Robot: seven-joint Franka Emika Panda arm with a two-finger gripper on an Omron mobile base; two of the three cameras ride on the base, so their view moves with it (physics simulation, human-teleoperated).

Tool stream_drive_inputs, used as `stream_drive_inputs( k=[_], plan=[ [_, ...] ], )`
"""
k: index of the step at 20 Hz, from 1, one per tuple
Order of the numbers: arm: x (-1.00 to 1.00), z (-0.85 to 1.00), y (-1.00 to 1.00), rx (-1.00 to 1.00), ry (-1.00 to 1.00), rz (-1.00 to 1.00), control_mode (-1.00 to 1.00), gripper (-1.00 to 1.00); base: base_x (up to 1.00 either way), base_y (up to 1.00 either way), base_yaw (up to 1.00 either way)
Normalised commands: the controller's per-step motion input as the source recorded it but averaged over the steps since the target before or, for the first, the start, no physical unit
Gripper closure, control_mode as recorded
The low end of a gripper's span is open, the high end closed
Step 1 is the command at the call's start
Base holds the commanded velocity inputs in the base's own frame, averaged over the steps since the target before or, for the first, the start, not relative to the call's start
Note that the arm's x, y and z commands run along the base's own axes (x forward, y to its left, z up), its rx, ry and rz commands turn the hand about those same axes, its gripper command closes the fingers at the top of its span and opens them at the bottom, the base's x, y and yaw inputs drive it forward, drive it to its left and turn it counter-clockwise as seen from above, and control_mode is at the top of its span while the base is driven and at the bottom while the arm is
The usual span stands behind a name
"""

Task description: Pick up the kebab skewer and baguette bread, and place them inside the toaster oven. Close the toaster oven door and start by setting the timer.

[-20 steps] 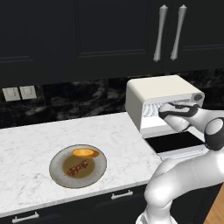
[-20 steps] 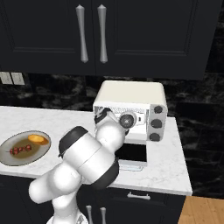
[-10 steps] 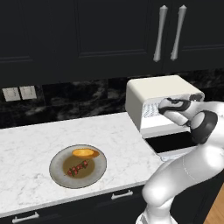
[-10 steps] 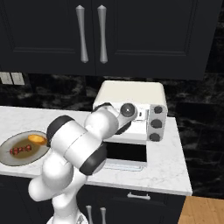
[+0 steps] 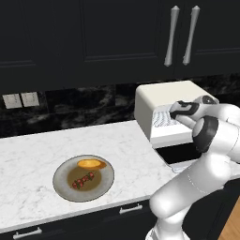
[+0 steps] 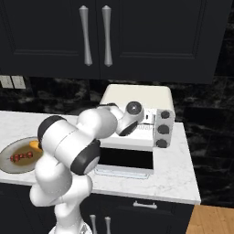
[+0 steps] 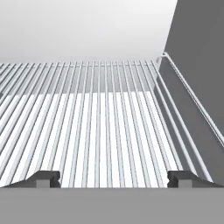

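Observation:
The cream-white toaster oven (image 5: 169,97) (image 6: 137,97) stands at the right of the counter. Its door (image 5: 183,153) (image 6: 125,159) lies open and flat in front of it. My gripper (image 7: 113,178) is open with nothing between its fingers, and it points into the oven just above the wire rack (image 7: 100,122) (image 5: 161,119). In both base views the hand sits at the oven mouth. On a round plate (image 5: 61,183) (image 6: 9,165) at the left lie the golden baguette bread (image 5: 91,163) (image 6: 34,145) and the red-chunked kebab skewer (image 5: 83,180) (image 6: 20,157), far from the gripper.
Dark knobs (image 6: 162,130) line the oven's right side. Black wall cabinets with long silver handles (image 5: 182,35) hang overhead. A dark marbled backsplash carries wall outlets (image 5: 20,100). White marble counter (image 5: 33,154) stretches between plate and oven. The oven's grey side wall (image 7: 197,65) is close on the right.
The arm's elbow has swung out to the left while the hand stayed at the oven mouth, edging further in. The gripper stays open. Plate, bread and skewer have not moved.

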Motion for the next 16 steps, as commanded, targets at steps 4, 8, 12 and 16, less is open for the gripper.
stream_drive_inputs(
  k=[4, 8, 12, 16],
  plan=[
    [-0.56, -1.00, 0.05, -0.03, 0.02, 0.00, -1.00, -1.00, 0.00, 0.00, 0.00],
    [-0.60, -1.00, 0.06, -0.05, 0.00, 0.00, -1.00, -1.00, 0.00, 0.00, 0.00],
    [-0.60, -1.00, 0.06, -0.05, 0.00, 0.00, -1.00, -1.00, 0.00, 0.00, 0.00],
    [-0.63, -1.00, 0.07, -0.05, 0.00, 0.00, -1.00, -1.00, 0.00, 0.00, 0.00]
  ],
)
